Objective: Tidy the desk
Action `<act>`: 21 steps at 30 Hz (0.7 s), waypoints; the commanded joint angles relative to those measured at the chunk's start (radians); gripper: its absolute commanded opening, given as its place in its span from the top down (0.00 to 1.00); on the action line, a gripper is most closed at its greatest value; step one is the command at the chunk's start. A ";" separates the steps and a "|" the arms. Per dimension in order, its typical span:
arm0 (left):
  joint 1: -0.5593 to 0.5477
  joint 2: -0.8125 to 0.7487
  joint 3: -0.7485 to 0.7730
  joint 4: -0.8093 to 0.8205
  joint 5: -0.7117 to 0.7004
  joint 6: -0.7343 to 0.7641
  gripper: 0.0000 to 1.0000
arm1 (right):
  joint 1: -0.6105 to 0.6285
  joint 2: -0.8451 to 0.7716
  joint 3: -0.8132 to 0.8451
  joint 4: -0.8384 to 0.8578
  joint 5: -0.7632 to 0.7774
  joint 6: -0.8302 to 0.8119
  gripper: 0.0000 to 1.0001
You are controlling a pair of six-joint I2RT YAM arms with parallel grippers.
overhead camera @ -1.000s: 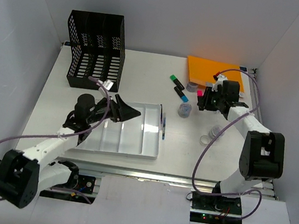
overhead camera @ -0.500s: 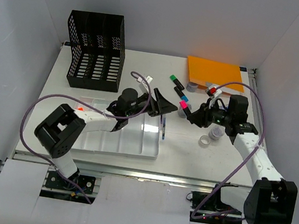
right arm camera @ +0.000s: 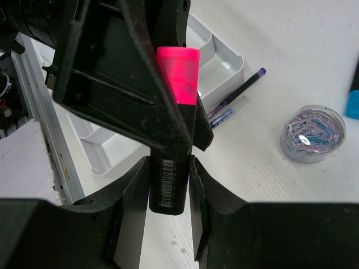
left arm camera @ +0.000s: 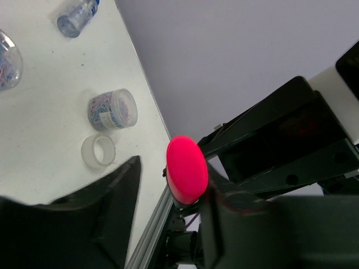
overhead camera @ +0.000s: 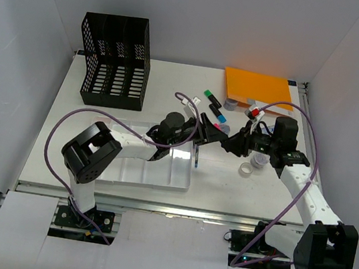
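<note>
I hold a pink-capped highlighter (right arm camera: 168, 193) in my right gripper (right arm camera: 168, 168). Its fingers are clamped on the black, barcoded barrel, and the cap end points away from my wrist. My left gripper (left arm camera: 171, 171) meets it from the opposite side, with its jaws standing apart on either side of the pink cap. From the left wrist view one finger looks to touch the cap while a gap shows between the cap and the other finger, so that hand has no grip on it. The two hands meet above the desk (overhead camera: 171, 99), about the middle of its width, just past the right end of the white compartmented tray (overhead camera: 150, 171). The desk itself lies flat beneath both my arms and fills the floor of the white-walled cell, with its metal rail along the near edge by my bases. A purple pen (right arm camera: 241, 92) lies on the tabletop just beside the tray's corner, and a jar of paper clips (right arm camera: 312, 133) stands near it, to the right in my right wrist view. Farther toward my right side sit a second clip jar (left arm camera: 112, 109) and a clear tape ring (left arm camera: 98, 151), close together. A black mesh file rack (overhead camera: 113, 60) stands at the far left of the desk, and an orange folder (overhead camera: 257, 87) lies at the far right.
</note>
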 commanded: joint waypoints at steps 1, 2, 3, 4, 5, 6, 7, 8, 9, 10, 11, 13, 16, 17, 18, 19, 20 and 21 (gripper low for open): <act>-0.004 -0.016 0.031 0.013 -0.051 0.006 0.60 | 0.008 -0.020 -0.015 0.052 -0.030 0.016 0.92; -0.004 -0.017 0.031 0.011 -0.053 0.008 0.64 | 0.009 -0.022 -0.017 0.055 -0.030 0.016 0.91; -0.004 -0.019 0.032 0.008 -0.054 0.010 0.68 | 0.010 -0.023 -0.019 0.057 -0.031 0.016 0.88; -0.004 -0.020 0.034 0.002 -0.053 0.013 0.72 | 0.011 -0.024 -0.020 0.057 -0.034 0.015 0.84; -0.004 -0.021 0.034 0.001 -0.051 0.013 0.76 | 0.011 -0.025 -0.022 0.058 -0.035 0.017 0.73; -0.004 -0.022 0.034 -0.001 -0.049 0.014 0.81 | 0.011 -0.027 -0.023 0.059 -0.036 0.018 0.62; -0.004 -0.025 0.032 -0.004 -0.047 0.016 0.85 | 0.011 -0.029 -0.024 0.060 -0.034 0.018 0.47; -0.004 -0.028 0.028 -0.007 -0.044 0.019 0.89 | 0.011 -0.033 -0.026 0.061 -0.031 0.018 0.31; -0.004 -0.035 0.025 -0.018 -0.043 0.026 0.93 | 0.011 -0.039 -0.027 0.058 -0.029 0.014 0.19; -0.004 -0.045 0.022 -0.039 -0.045 0.038 0.95 | 0.011 -0.049 -0.027 0.050 -0.026 0.003 0.11; -0.003 -0.055 0.020 -0.060 -0.046 0.051 0.98 | 0.011 -0.060 -0.028 0.042 -0.023 -0.008 0.04; 0.012 -0.107 0.020 -0.141 -0.056 0.101 1.00 | 0.011 -0.084 -0.028 0.014 -0.025 -0.056 0.06; 0.055 -0.192 -0.005 -0.380 -0.065 0.222 1.00 | 0.004 -0.138 -0.039 -0.053 -0.051 -0.173 0.10; 0.084 -0.236 -0.018 -0.461 -0.070 0.260 1.00 | -0.005 -0.154 -0.043 -0.072 -0.071 -0.202 0.10; 0.124 -0.285 -0.030 -0.557 -0.079 0.297 1.00 | -0.022 -0.170 -0.050 -0.088 -0.097 -0.229 0.10; 0.164 -0.328 -0.042 -0.650 -0.090 0.348 1.00 | -0.039 -0.197 -0.059 -0.109 -0.116 -0.264 0.10; 0.207 -0.369 -0.047 -0.746 -0.104 0.399 1.00 | -0.057 -0.215 -0.060 -0.128 -0.122 -0.291 0.10; 0.249 -0.405 -0.048 -0.838 -0.118 0.449 1.00 | -0.074 -0.231 -0.061 -0.142 -0.125 -0.311 0.10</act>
